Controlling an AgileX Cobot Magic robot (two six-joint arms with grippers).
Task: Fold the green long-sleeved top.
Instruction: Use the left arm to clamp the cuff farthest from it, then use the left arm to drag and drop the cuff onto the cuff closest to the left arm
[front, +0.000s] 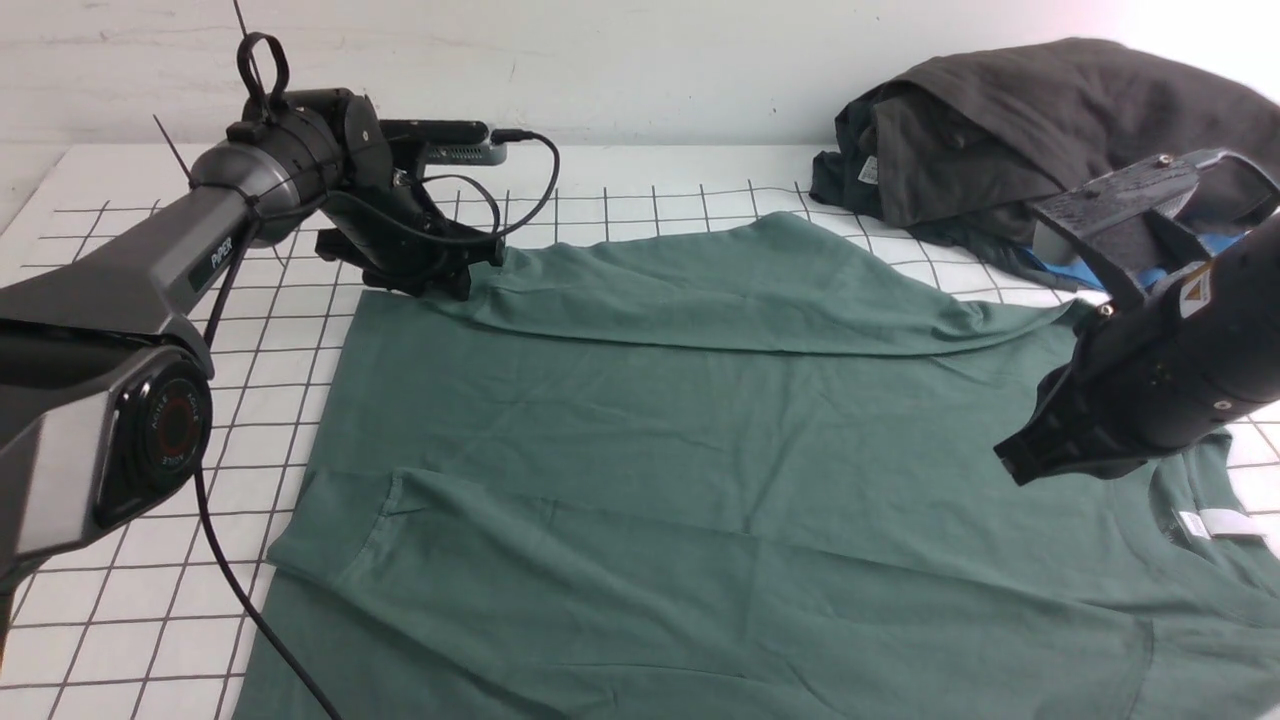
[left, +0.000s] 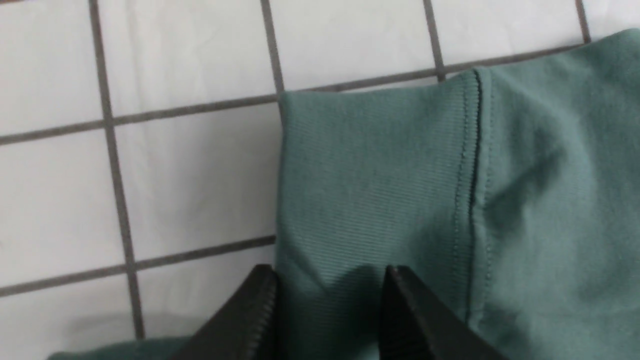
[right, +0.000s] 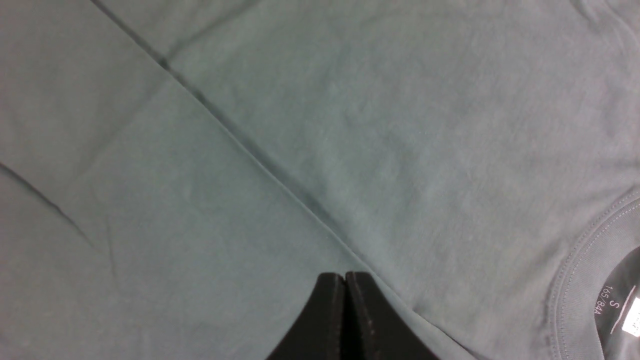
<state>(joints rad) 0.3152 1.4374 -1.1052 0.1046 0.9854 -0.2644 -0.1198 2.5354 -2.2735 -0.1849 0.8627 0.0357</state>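
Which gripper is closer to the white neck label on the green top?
Right. The right gripper hovers shut over the green top beside the collar holding the white neck label. The left gripper is across the top at the far sleeve cuff.

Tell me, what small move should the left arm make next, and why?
Probably close the left gripper on the ribbed cuff of the green long-sleeved cotton top: its jaws stand apart astride the cuff's edge, which lies flat on the white gridded table, not yet pinched.
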